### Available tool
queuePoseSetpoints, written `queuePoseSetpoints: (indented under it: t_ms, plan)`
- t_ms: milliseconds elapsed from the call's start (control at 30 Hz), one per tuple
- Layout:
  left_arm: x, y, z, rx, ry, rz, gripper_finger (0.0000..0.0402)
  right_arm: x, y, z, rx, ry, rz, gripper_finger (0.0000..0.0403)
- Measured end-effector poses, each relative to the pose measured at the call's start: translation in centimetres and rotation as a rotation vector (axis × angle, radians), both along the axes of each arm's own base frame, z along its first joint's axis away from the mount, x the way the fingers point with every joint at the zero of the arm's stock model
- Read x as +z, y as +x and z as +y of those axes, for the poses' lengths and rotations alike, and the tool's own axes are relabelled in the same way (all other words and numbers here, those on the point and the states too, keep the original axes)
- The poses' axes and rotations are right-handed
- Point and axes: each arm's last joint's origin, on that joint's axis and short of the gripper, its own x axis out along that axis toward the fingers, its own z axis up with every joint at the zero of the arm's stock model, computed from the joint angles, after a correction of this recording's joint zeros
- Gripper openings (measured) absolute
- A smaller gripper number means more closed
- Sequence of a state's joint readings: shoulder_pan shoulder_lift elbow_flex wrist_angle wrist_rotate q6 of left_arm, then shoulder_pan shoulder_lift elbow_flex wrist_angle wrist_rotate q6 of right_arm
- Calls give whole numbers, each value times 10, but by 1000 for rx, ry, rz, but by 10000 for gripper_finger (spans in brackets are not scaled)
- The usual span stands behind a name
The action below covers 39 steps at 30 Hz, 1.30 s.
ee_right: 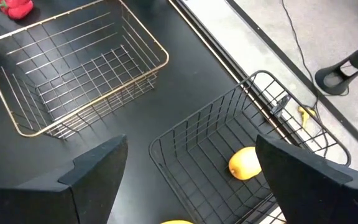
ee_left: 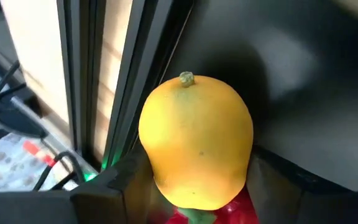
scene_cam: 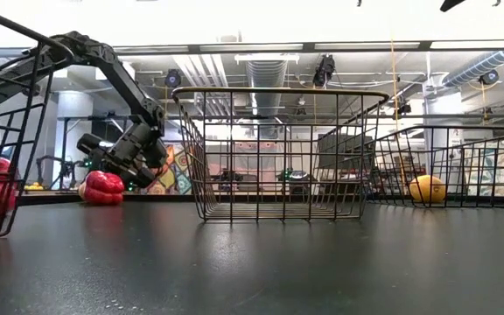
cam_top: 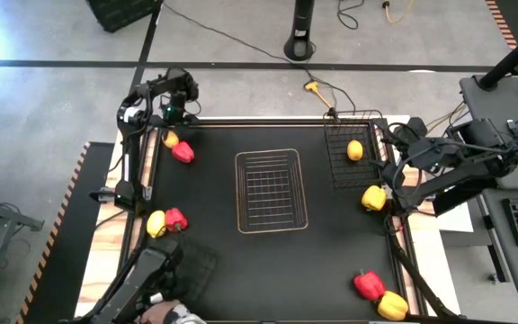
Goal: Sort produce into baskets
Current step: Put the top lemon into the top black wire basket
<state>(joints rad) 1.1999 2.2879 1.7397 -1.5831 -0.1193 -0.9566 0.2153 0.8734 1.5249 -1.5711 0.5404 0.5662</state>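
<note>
1. My left gripper (cam_top: 171, 126) is at the table's far left corner, over a lemon (ee_left: 196, 140) that lies touching a red pepper (cam_top: 183, 152). In the left wrist view the lemon sits between my fingers (ee_left: 114, 180), jaws half closed around it; I cannot tell whether they grip it yet.
2. My right gripper (cam_top: 394, 171) waits at the table's right edge, jaws wide and empty, beside a black basket (cam_top: 340, 171) that holds one lemon (cam_top: 355, 150).
3. The pale basket (cam_top: 271, 190) stands mid-table with nothing in it. A second black basket (cam_top: 200, 265) sits at the near left; the low view shows red produce behind it.
4. Loose produce: a yellow piece (cam_top: 373, 197) near the right basket; a yellow and red pair (cam_top: 165, 220) on the left; a red and yellow pair (cam_top: 379, 294) at the near right.
5. Handling, my judgement: the lemon looks light, rigid and glossy, so it could slip. I would pinch it across its widest girth, not near the stem nub.
6. Risk: closing may nudge the touching pepper.
</note>
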Motion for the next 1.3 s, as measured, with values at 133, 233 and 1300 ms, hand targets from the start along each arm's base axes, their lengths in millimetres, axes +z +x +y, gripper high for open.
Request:
queuePoseSetpoints:
  t_ms: [133,233,1300]
  plan:
    - [15,5,7,-24,94,-49,195,0,0,0,15,-12,8,345]
    - [35,14,13,-84,149,-97,197,0,0,0,31,-29,18,345]
    - [217,264,-181,-979,633,-1077,200,-9,7,2,-5,31,27,345]
